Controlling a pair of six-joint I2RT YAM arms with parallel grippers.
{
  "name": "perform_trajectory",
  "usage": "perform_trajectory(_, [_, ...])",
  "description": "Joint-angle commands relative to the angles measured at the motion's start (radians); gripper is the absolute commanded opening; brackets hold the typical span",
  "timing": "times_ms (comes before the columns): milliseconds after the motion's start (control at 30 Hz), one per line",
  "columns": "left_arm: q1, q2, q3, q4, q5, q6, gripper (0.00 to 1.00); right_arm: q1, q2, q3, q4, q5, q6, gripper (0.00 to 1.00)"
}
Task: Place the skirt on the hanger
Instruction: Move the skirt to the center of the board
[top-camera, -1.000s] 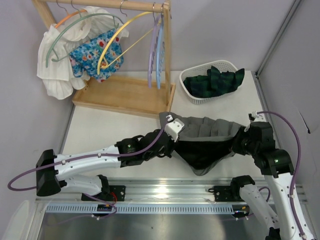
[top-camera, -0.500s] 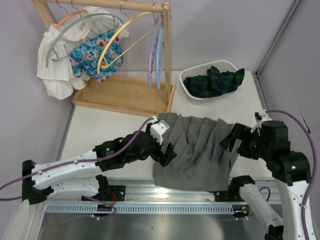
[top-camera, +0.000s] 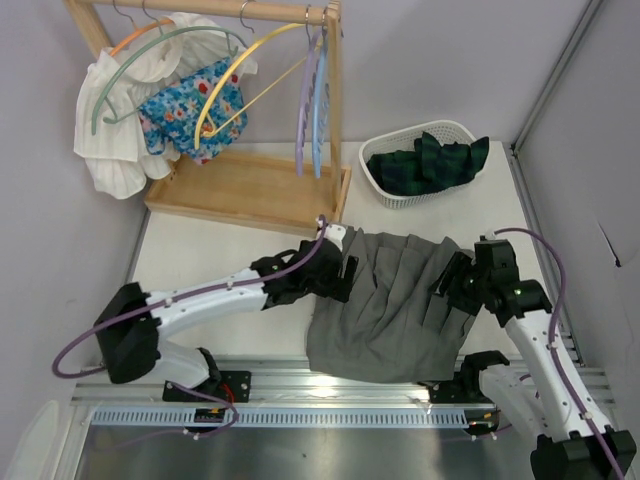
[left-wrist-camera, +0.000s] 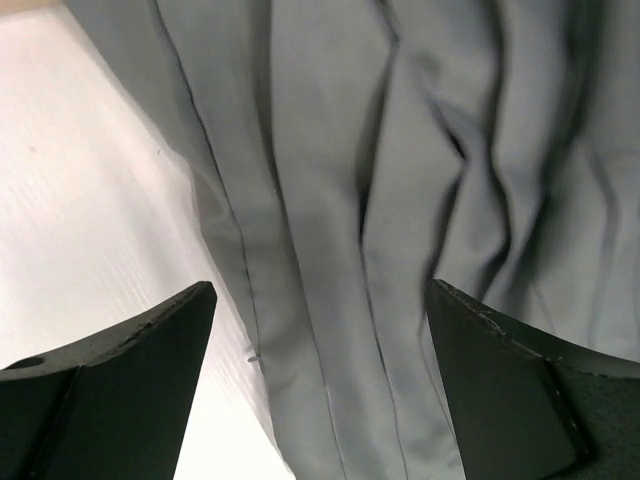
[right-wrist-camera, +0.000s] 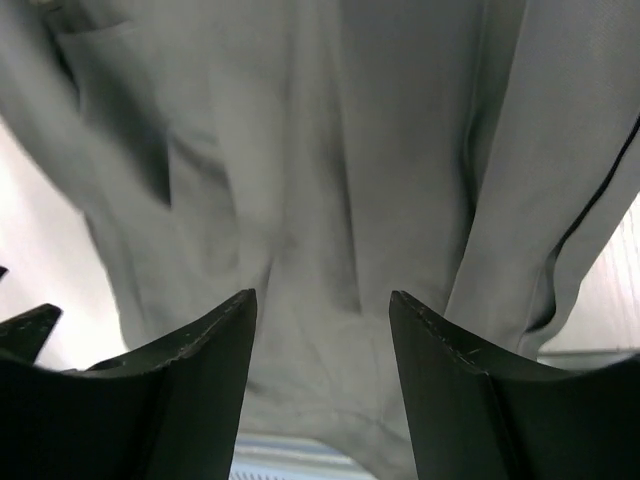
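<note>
The grey pleated skirt (top-camera: 390, 310) lies spread on the white table, its hem reaching the near edge. My left gripper (top-camera: 347, 272) hovers over the skirt's upper left part, jaws wide open with the skirt's left edge and bare table below them (left-wrist-camera: 320, 290). My right gripper (top-camera: 447, 290) is over the skirt's right side, also open and holding nothing (right-wrist-camera: 322, 295), with grey fabric (right-wrist-camera: 330, 150) beneath. Bare hangers hang on the wooden rack at the back left: a yellow one (top-camera: 236, 72) and a purple and blue pair (top-camera: 312, 100).
The rack's wooden base (top-camera: 250, 188) stands on the table's far left. Two other hangers there carry a white garment (top-camera: 110, 130) and a blue floral one (top-camera: 180, 110). A white basket (top-camera: 400, 196) with dark green plaid cloth sits at the back right.
Both grippers opened and released the skirt, which dropped from hanging stretched between them to lying flat. Both arms then shifted inward over the cloth, and the right jaws narrowed somewhat.
</note>
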Motion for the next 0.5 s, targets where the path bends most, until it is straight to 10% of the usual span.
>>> perform_trajectory(0, [0.017, 0.087, 0.065, 0.057, -0.046, -0.083, 0.91, -0.002, 0.025, -0.033, 0.208, 0.076, 0.037, 0.61])
perform_trajectory(467, [0.138, 0.327, 0.088, 0.286, -0.186, -0.049, 0.79, -0.065, 0.341, -0.154, 0.509, 0.246, 0.0, 0.4])
